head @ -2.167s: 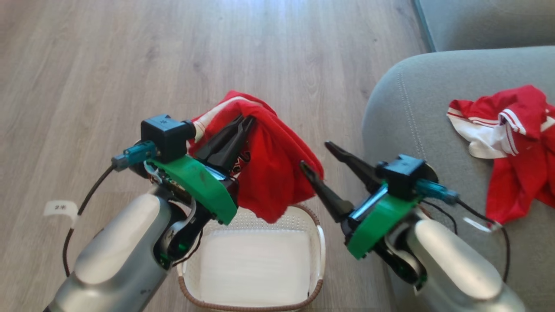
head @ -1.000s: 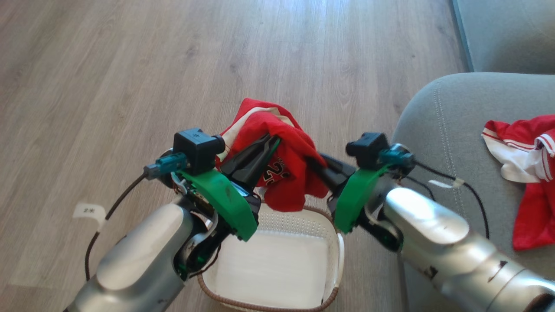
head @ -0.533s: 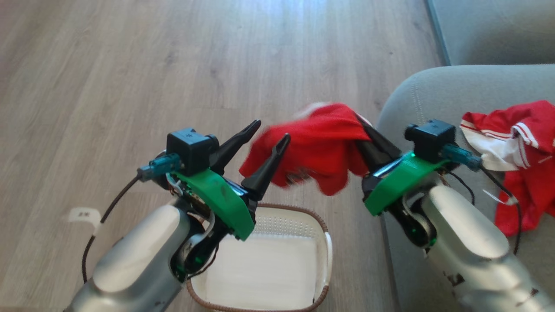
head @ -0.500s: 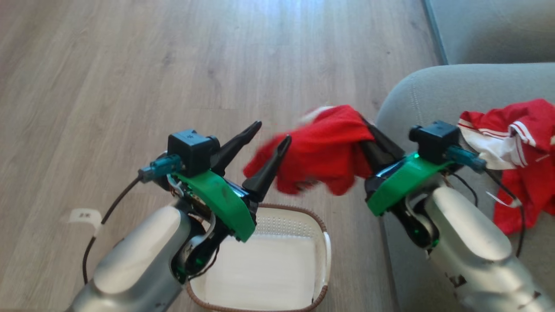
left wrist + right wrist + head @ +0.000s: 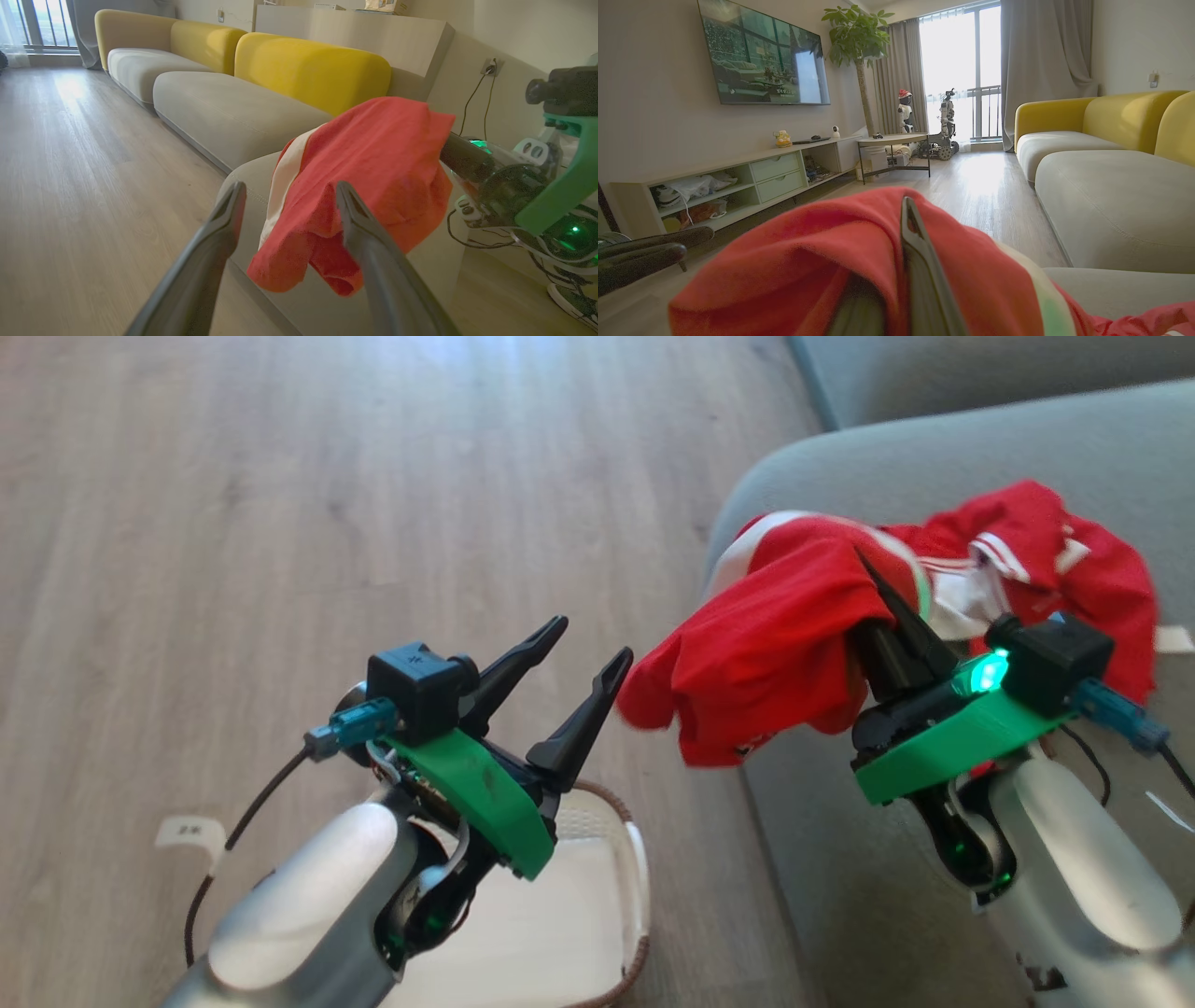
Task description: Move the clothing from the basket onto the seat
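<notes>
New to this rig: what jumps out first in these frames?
A bright red garment hangs from the shut right pincer at the corner of the grey-green seat. A red-and-white piece already lies crumpled on that seat. The left pincer stands open and empty above the white basket, and the part of the basket in view looks empty.
</notes>
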You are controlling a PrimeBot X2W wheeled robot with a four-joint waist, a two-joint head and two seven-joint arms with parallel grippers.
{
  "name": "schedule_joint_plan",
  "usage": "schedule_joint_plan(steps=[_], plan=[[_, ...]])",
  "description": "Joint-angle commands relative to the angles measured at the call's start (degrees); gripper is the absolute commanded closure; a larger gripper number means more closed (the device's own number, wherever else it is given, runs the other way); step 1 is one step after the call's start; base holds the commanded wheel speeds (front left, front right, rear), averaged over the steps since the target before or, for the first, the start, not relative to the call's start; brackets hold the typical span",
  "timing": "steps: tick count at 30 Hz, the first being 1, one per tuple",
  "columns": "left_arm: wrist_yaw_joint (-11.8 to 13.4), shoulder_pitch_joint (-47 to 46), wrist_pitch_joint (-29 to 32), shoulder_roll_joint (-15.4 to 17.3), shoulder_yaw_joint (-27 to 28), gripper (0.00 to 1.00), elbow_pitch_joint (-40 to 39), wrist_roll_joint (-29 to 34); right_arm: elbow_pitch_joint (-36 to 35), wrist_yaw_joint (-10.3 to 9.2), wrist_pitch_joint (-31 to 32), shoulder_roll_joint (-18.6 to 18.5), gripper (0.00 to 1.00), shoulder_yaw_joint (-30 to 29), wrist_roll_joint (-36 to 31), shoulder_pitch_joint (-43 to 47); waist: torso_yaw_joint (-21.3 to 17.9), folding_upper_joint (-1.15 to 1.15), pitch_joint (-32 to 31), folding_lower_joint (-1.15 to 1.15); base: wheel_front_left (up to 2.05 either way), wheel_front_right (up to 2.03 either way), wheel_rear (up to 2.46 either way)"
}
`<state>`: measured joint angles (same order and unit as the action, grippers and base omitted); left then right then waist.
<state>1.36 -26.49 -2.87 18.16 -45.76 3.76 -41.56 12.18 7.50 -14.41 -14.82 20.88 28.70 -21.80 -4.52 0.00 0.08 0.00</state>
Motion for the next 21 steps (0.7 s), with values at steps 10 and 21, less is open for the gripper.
schedule_joint_plan(steps=[10,21], plan=[[-0.5,-3.5,-2.6,2.2,2.3,0.00,-0.8,1.8,-9.8,-0.01,0.6,-0.7,1.00,-3.5,-1.3,3.5,-10.7,0.00,3.2,0.00,0.00,0.00,0.00],[-1.1,-4.3,-3.1,2.4,1.7,0.00,-0.3,2.2,-15.6,-0.01,1.2,1.1,1.00,-8.8,-2.5,8.8,-17.2,0.00,4.8,0.00,0.00,0.00,0.00]])
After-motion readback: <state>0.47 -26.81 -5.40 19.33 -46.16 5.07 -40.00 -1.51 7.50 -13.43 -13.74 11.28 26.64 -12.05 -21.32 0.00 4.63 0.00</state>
